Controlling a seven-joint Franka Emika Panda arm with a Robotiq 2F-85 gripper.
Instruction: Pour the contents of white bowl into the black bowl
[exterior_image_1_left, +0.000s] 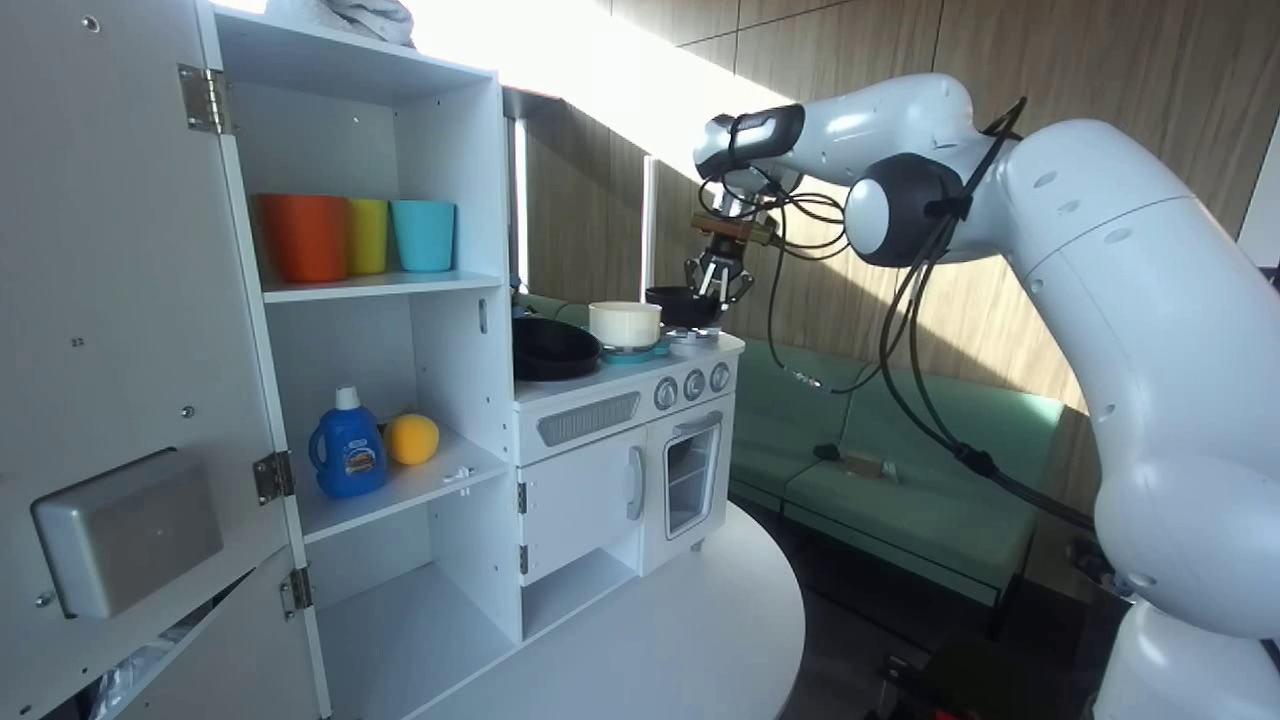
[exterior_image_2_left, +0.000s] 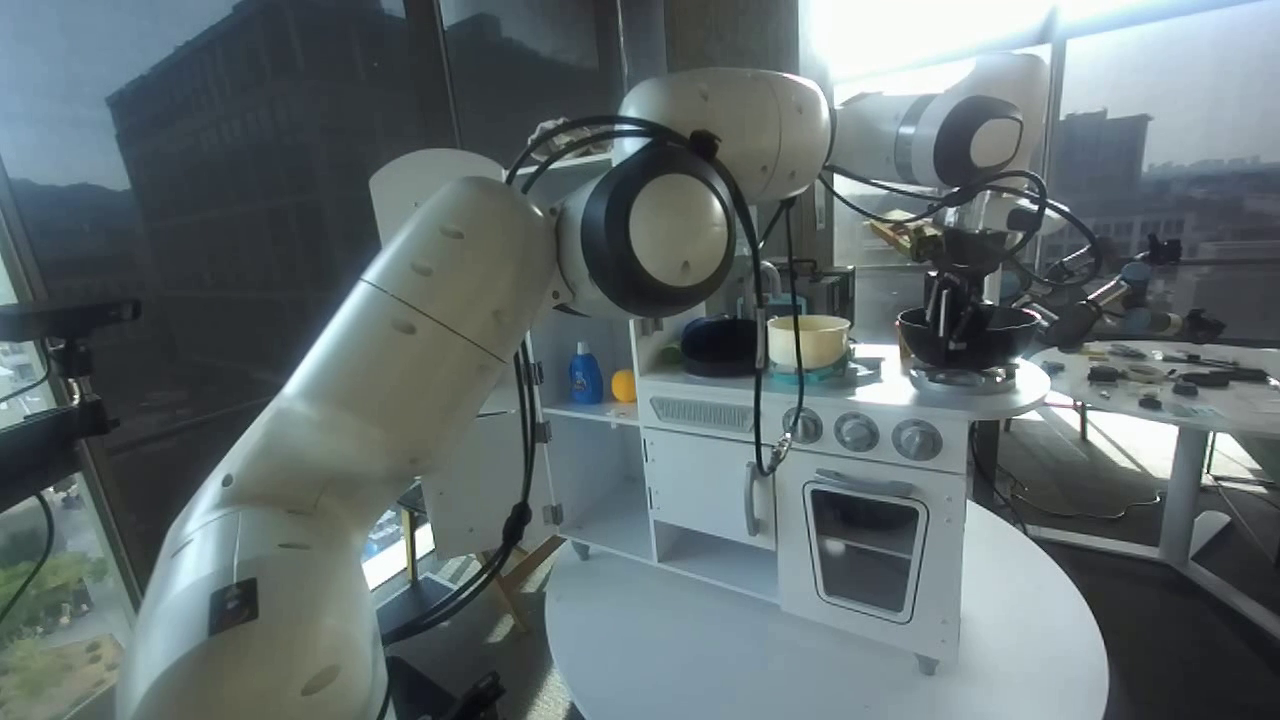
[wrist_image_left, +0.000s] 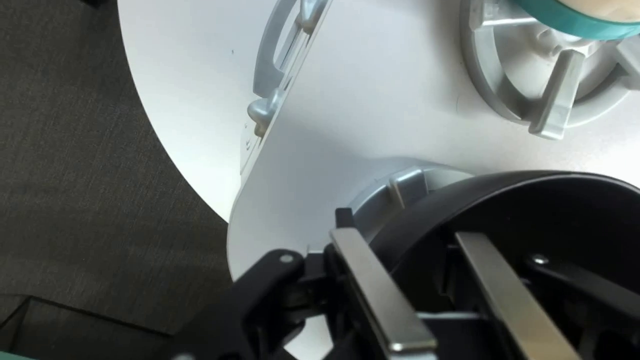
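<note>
The black bowl sits level on the right burner, presumably so that its wide mouth can receive the pour. The pincer has its fingers spread across the rim, one outside and one inside, holding nothing; that stance would suit taking or releasing the bowl. The white bowl stands farther left on a teal ring, likely for steadiness; its contents are hidden. A black pan lies left of that. Hanging cables partly screen the white bowl in an exterior view; the rim hems in the inner finger.
</note>
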